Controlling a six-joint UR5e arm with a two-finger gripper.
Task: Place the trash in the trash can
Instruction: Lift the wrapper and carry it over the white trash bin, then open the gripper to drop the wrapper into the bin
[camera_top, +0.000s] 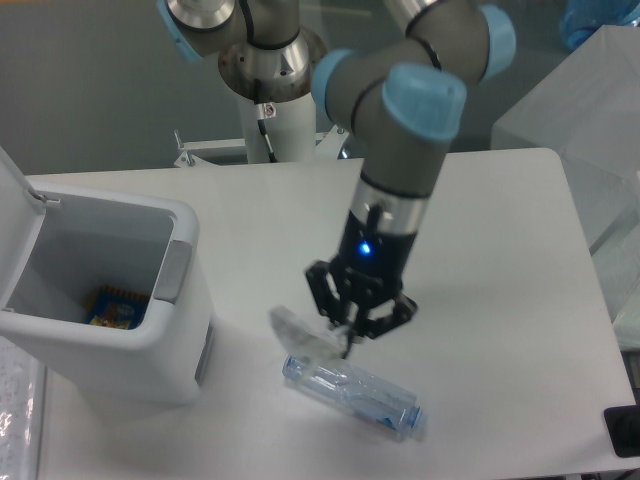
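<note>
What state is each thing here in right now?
Trash can: lid open, a colourful packet inside.
Crumpled wad: lifted off the table, held by the gripper.
Gripper: shut on the wad.
Crushed plastic bottle: lying on its side on the table.

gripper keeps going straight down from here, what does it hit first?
Most likely the crushed bottle lying just below the gripper, or the table right beside it; depth is hard to judge. A crumpled wad hangs at its fingertips.
</note>
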